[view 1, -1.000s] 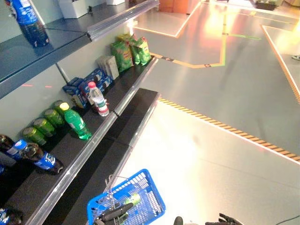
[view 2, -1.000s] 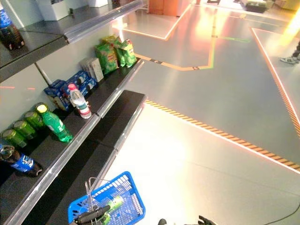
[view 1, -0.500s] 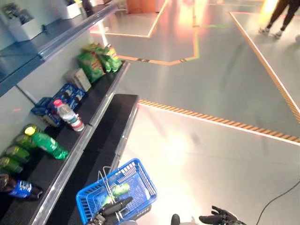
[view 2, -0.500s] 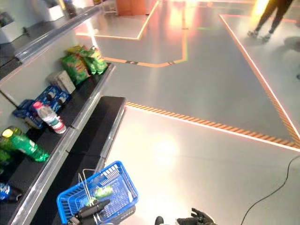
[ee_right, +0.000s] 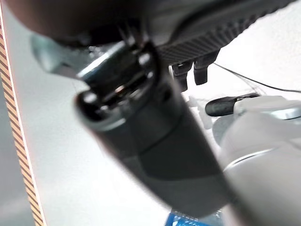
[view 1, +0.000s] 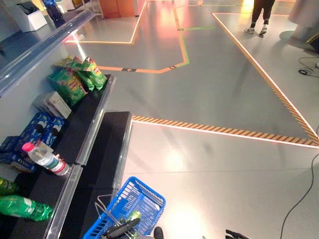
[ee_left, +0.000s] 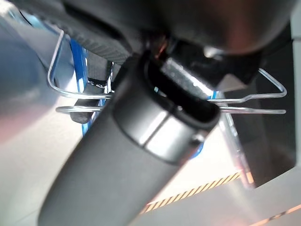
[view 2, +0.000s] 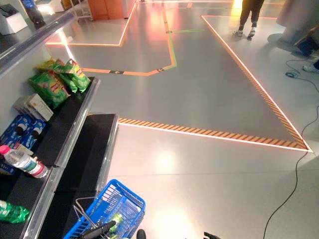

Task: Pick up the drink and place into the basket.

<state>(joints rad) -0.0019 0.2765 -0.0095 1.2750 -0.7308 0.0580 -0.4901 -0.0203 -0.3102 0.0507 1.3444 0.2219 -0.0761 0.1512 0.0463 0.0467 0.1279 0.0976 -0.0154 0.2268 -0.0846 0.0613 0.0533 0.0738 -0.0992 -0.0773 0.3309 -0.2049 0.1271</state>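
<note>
Unmoved, drink (view 1: 133,216) beside left robot hand (view 1: 121,229).

My left hand (view 1: 121,230) and the basket (view 1: 144,195) are cut off by the lower edge. The drink (view 1: 133,216) shows only partly through the mesh. My right hand (view 1: 234,234) is barely in view, fingers indeterminate.

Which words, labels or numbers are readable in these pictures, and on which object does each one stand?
None can be read.
Green snack bags: print too blurred.
Dark blue drink packs: white marks, unreadable.
Clear water bottle with pink cap: label too small.
Green drink can inside the blue plastic basket: no legible text.
</note>
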